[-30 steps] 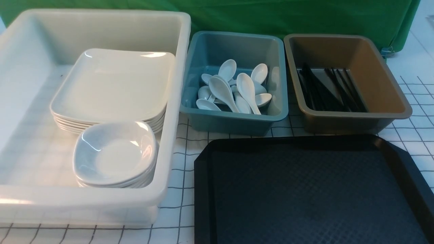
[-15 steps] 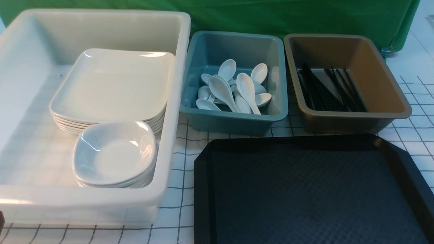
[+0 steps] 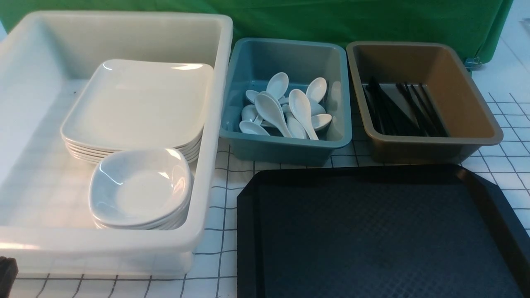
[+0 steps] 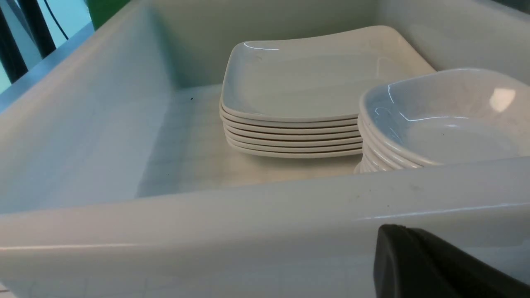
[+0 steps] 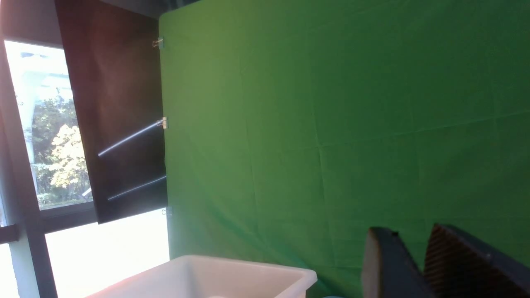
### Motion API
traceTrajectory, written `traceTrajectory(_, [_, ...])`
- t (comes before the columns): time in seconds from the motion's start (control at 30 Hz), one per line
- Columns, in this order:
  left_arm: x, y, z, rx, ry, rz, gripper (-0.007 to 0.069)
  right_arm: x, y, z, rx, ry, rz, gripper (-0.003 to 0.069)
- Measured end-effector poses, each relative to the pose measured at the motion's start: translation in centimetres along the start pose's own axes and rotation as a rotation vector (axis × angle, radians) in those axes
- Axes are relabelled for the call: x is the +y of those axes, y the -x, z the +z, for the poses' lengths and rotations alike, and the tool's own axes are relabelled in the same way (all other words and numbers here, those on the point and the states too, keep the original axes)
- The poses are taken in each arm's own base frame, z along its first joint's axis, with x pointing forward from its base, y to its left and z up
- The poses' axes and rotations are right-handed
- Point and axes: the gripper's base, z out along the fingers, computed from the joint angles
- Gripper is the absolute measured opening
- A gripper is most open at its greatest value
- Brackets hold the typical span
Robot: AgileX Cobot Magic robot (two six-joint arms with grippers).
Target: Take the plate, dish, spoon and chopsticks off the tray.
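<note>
**Tray stands bare as the tableware sits sorted in its tubs**

Look at the front view: your black tray [image 3: 381,236] lies on the gridded surface [image 3: 219,231] with nothing on its diamond-patterned face. Judged from that, the clearing is done or all but done, with nothing left on it to lift.

The large square plate [image 3: 136,101] tops a stack inside the big white tub [image 3: 207,124], and a small deep dish [image 3: 138,188] tops a second stack just in front of it, near the tub's front wall. White soup spoons [image 3: 285,109] lie heaped in the blue tub [image 3: 285,145]. The black chopsticks [image 3: 399,109] lie in the brown tub [image 3: 455,103], lengthwise along its floor. Which spoon or stick came from the tray, you cannot tell.

Your left pincer [image 4: 434,265] sits low outside the white tub's near wall, only a dark edge of it in sight; it is pressed together and holds nothing that shows. Your right pincer [image 5: 418,260] points up at the green backdrop [image 5: 331,124], clear of the tubs, its two fingers [image 5: 385,265] standing slightly apart with nothing between them.
</note>
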Motion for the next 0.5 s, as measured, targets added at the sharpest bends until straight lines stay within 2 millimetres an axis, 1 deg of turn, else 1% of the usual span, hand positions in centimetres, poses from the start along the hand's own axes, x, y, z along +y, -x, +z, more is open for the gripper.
traceTrajectory(0.5, [0.0,0.0,0.0,0.0,0.0,-0.018,0.0005,0.0,0.0,0.0,0.0,0.0,0.0,0.0196])
